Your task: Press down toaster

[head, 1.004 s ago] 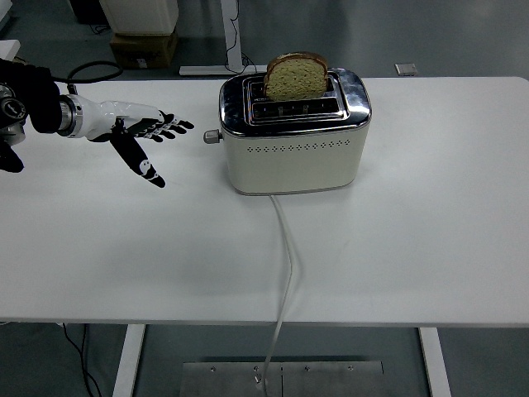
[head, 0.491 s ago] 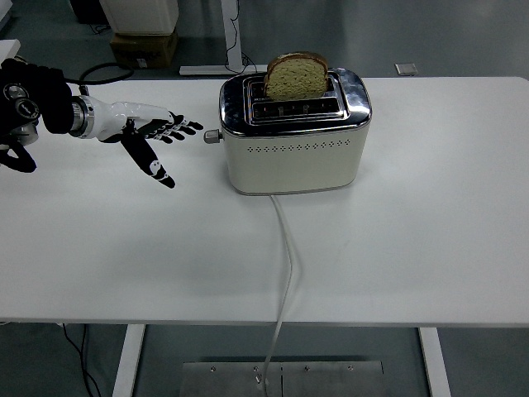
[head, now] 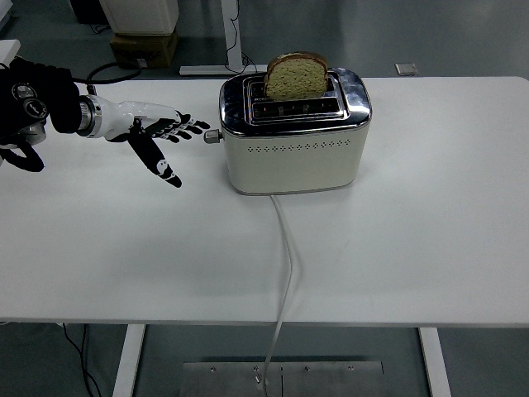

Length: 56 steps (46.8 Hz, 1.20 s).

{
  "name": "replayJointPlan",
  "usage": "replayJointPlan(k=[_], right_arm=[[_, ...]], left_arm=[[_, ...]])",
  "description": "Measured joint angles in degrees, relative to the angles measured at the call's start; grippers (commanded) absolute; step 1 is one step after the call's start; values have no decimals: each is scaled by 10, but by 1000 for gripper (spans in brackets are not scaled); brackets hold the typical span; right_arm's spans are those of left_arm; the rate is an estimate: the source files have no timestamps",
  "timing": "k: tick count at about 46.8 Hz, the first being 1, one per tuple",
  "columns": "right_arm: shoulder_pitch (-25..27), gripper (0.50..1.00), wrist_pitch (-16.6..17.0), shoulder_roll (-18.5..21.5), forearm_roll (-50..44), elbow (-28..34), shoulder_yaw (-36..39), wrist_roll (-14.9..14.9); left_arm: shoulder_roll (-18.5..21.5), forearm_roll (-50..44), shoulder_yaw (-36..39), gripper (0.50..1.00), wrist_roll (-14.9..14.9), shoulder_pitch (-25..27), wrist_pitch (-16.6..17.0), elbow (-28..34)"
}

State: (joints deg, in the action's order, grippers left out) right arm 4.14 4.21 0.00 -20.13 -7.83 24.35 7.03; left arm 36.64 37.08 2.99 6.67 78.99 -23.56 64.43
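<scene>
I had the left hand reaching in from the left edge over the white table, fingers spread and holding nothing, its fingertips just short of the lever knob on the toaster's left end. The cream and chrome toaster sat at the middle of the table toward the far edge, with a slice of bread standing up out of its rear slot. Its white cord ran from its front down over the table's near edge.

One view only, from my head: high, looking forward and down across the bench, its near edge low in frame. Medium distance. My left hand enters from the left edge; floor shows beyond.
</scene>
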Motion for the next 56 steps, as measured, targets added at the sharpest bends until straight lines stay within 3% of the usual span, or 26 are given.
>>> replayJointPlan(k=[56], right_arm=[[0,1000,0,0,0,0,0,0]], left_arm=[[4,1,-3,1000,1,5,-6,1]])
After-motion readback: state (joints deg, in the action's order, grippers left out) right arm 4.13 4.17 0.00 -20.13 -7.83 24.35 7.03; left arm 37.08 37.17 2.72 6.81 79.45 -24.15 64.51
